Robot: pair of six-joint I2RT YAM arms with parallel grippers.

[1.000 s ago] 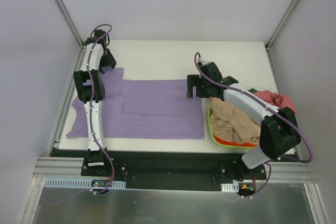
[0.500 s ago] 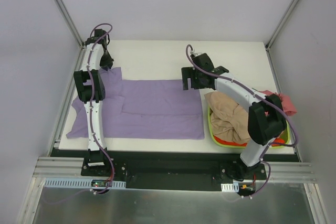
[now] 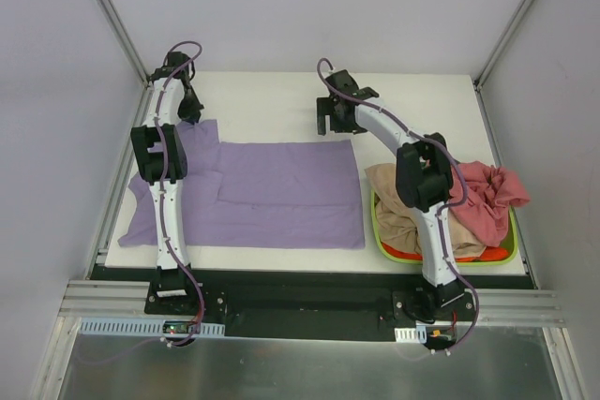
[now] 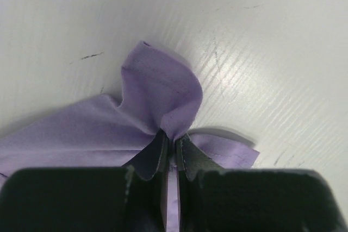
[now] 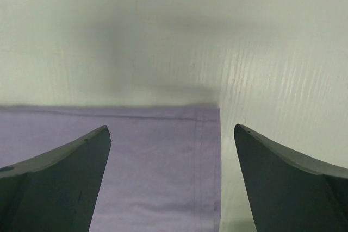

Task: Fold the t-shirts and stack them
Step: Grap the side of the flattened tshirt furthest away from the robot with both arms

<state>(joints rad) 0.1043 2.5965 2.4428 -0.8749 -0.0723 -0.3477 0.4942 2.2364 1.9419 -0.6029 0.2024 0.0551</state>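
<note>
Left gripper (image 4: 171, 140): we are pinching the lavender t-shirt (image 3: 281, 196) corner.
Right gripper (image 5: 173, 134): jaws spread wide, empty.
Progress: we are barely starting; other t-shirts (image 3: 412, 208) waiting in basket (image 3: 378, 231).

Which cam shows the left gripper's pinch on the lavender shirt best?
Left wrist: close up, the left gripper is shut on a bunched fold of the lavender t-shirt. Top external shows that gripper at the shirt's far-left end, pinch too small to judge. Right wrist shows only another shirt corner, under the open right gripper.
</note>
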